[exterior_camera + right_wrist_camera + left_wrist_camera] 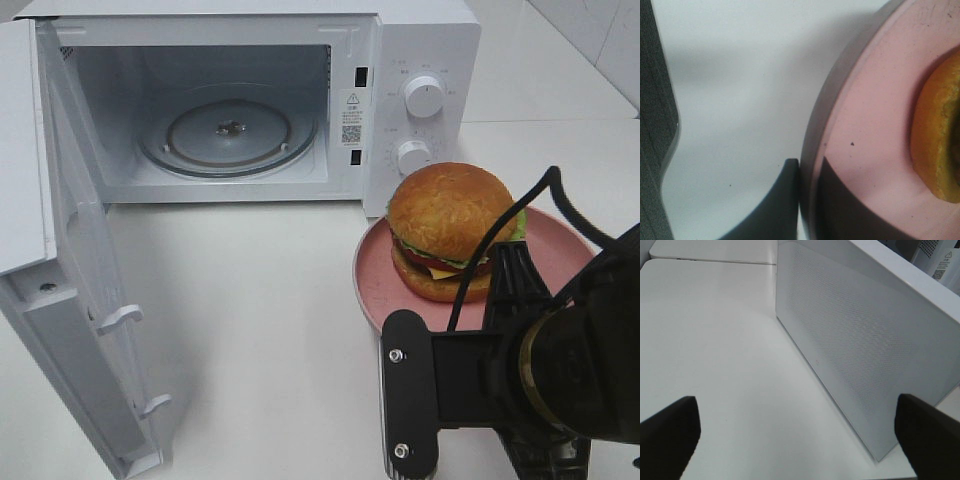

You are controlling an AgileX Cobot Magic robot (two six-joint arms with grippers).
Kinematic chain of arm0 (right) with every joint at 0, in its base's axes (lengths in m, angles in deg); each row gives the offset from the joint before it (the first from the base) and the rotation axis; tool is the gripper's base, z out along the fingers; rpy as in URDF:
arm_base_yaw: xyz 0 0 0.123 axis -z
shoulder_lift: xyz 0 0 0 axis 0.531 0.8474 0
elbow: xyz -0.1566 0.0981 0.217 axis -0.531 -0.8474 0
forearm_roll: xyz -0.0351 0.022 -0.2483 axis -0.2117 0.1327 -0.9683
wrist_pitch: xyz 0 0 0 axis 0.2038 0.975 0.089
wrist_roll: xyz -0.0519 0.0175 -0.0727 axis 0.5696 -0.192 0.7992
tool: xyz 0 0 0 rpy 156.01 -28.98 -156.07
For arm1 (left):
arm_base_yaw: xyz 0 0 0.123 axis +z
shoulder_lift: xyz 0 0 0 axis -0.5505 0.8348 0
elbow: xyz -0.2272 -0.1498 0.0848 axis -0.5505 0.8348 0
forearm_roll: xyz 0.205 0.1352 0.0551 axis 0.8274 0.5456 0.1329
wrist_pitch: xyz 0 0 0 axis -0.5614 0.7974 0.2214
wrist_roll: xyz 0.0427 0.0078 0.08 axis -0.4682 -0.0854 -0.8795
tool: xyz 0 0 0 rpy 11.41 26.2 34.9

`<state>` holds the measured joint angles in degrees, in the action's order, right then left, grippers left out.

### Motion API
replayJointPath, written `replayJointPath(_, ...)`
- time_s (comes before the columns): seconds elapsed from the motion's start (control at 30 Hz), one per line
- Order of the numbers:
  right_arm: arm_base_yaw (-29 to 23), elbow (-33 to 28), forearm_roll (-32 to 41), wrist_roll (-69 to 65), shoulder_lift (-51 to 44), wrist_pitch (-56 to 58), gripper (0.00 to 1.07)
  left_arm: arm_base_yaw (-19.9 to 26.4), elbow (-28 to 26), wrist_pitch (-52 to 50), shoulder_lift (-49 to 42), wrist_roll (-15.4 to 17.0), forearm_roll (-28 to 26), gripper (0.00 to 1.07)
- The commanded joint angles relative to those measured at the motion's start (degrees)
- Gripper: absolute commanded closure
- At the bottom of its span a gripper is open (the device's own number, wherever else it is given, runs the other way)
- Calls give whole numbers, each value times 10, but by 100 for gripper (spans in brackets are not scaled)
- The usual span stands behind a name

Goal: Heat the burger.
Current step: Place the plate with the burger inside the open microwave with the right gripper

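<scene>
Right jaws: clamped on the rim of the pink plate (865,125); one finger (777,210) sits outside the rim over the worktop (740,75), the other on the plate's inner face.
Right arm (560,370): dark, coming in from the near right corner of the worktop; covers the near part of the plate.
Left jaws: wide apart with nothing between them; the dark tips show at either side of the left wrist view.
Left jaws, surroundings: above bare worktop (715,340), beside the outer face of the microwave door (860,340).
Burger (452,228): upright on the pink plate (375,270), apart from the fingers; its bun edge (940,145) shows in the right wrist view.
Plate position: right part of the worktop (260,300), just in front of the microwave's dial panel.
Microwave (420,40): at the back edge of the worktop, cavity showing the glass turntable (228,135).
Door (60,300): swung fully open to the left.
</scene>
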<state>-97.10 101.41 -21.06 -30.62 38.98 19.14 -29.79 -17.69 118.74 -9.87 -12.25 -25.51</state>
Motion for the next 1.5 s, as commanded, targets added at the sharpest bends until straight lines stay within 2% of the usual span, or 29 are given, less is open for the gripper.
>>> replayJointPath(0.03, -1, -1, -25, 6, -7, -11, 107, -1, 2, -7, -10, 1, -1, 9)
replayJointPath(0.27, -1, -1, -26, 23, -7, -37, 107, -1, 2, -7, -10, 1, -1, 9)
replayJointPath(0.8, 2, -1, -28, 157, -7, -124, 107, -1, 2, -7, -10, 1, -1, 9)
replayJointPath(1.03, 69, -1, -21, 212, -7, -168, 107, -1, 2, -7, -10, 1, -1, 9)
replayJointPath(1.23, 104, -1, -7, 292, -7, -206, 107, -1, 2, -7, -10, 1, -1, 9)
replayJointPath(1.5, 157, -1, 85, 458, -7, -256, 107, -1, 2, -7, -10, 1, -1, 9)
